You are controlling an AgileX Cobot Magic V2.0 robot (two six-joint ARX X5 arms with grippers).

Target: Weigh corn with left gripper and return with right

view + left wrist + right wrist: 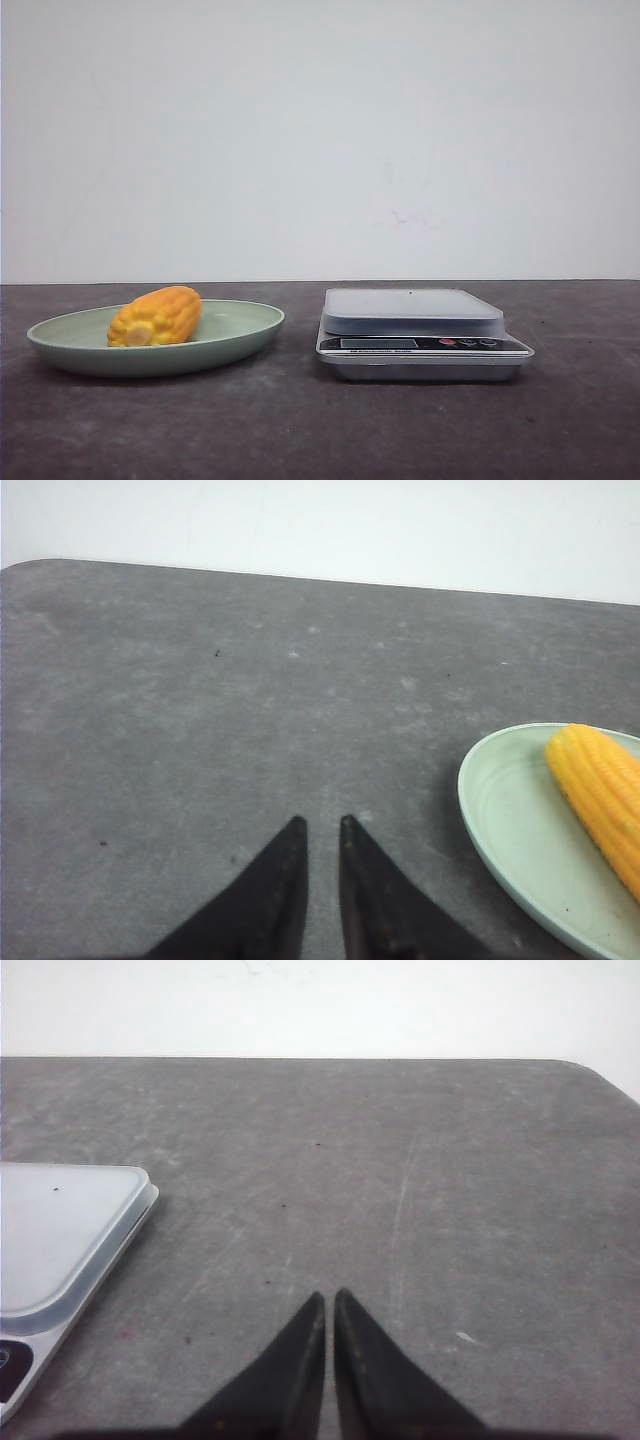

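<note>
Corn (156, 316): lying in green plate (240, 335) on counter (300, 420), left of scale (420, 335); long axis angled front-left to back-right, cut end toward the camera, far end hidden. Scale display unreadable. Left end effector (320, 830): over bare counter beside plate, tips nearly together, empty. Right end effector (329, 1300): closed, empty, beside scale; wrist views crop plate and scale
</note>
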